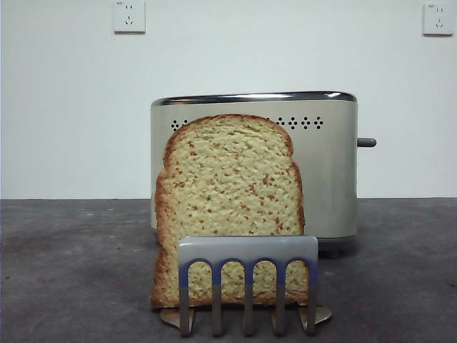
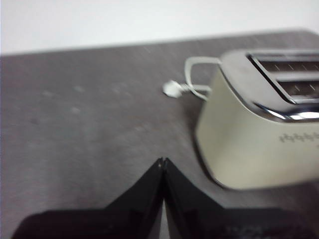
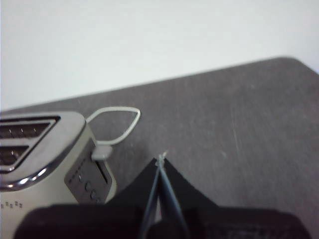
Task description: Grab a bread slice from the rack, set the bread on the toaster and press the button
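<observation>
Lab-like test bench: bare white wall [image 1: 64, 107]; wall sockets [image 1: 129, 16]; dark tabletop [image 1: 71, 271]

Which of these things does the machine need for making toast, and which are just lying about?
For the job:
slice of bread, standing in the rack
rack
toaster
button on the toaster's end
left hand and right hand, both shut, holding nothing

Just there:
wall sockets
toaster's white cord and plug
grey table

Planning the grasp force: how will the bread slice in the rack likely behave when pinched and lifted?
The slice of bread stands upright unsupported above the rack, so it is probably fairly stiff. Thin and porous-looking, likely light. The speckled crumb may dent; gripping near the crust seems safer.
</observation>
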Robot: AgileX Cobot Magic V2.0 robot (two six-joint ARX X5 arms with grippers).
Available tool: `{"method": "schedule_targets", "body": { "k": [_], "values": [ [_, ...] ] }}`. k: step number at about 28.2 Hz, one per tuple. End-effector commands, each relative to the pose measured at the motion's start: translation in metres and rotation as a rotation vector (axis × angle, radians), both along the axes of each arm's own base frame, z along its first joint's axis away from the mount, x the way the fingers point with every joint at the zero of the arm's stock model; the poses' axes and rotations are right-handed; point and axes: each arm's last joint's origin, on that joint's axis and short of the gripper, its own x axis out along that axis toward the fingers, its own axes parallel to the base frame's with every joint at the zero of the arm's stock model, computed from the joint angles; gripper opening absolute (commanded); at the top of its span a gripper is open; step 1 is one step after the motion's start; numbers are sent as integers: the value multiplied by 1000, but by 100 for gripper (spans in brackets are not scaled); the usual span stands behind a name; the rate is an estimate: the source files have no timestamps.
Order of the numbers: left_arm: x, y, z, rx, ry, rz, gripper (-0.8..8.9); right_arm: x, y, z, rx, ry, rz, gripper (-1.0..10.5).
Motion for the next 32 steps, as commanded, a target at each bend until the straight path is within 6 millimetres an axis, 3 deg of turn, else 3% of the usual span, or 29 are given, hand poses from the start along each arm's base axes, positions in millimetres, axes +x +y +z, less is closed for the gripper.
{"method": "schedule_targets", "body": {
  "k": [1,8,13,20,24,29,30,32],
  "values": [
    [12,-2,12,53,25,-78,-5,3,0,9,1,60,3,-1],
    [39,-21,37,57,77,-174,-5,16,0,21,6,195,12,-1],
    [45,-50,45,80,119,-312,-5,26,1,29,19,239,46,0],
    [32,-89,41,222,104,-579,-5,35,3,35,39,264,99,1],
    [11,-111,35,359,58,-862,-6,39,2,34,40,285,99,1],
    [4,-131,26,380,136,-970,1,40,3,33,44,296,106,1],
    [6,-134,25,388,167,-974,14,40,3,33,45,297,109,1],
    [12,-140,27,396,227,-982,185,40,3,33,34,296,112,1]
  ]
}}
